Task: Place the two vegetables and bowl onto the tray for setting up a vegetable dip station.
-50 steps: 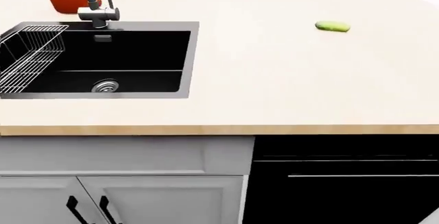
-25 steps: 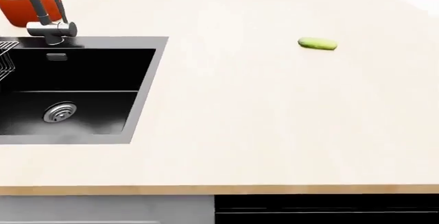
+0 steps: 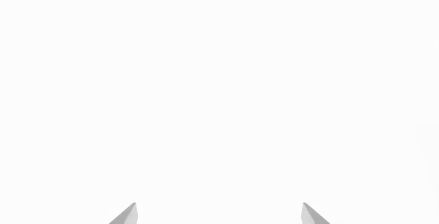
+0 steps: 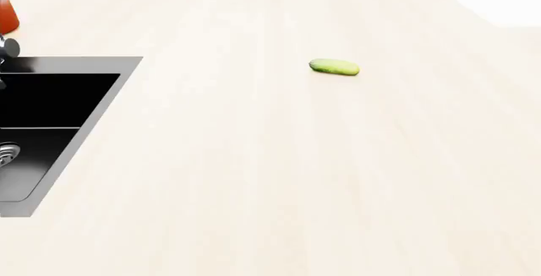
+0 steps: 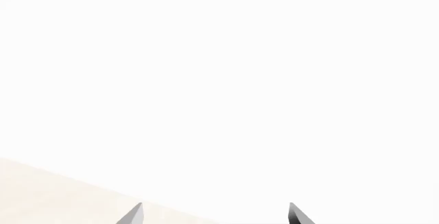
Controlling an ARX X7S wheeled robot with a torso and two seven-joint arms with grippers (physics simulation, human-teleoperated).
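Nearest, both grippers — left gripper and right gripper — show only spread fingertips against blank white, released and holding nothing. Over the last second the head view has closed in: the cabinet fronts have dropped out of sight, the countertop fills the view and the sink has slid leftward. Farther back the cucumber lies alone on the counter — carrot, bowl and tray unseen, so I judge this still the approach.
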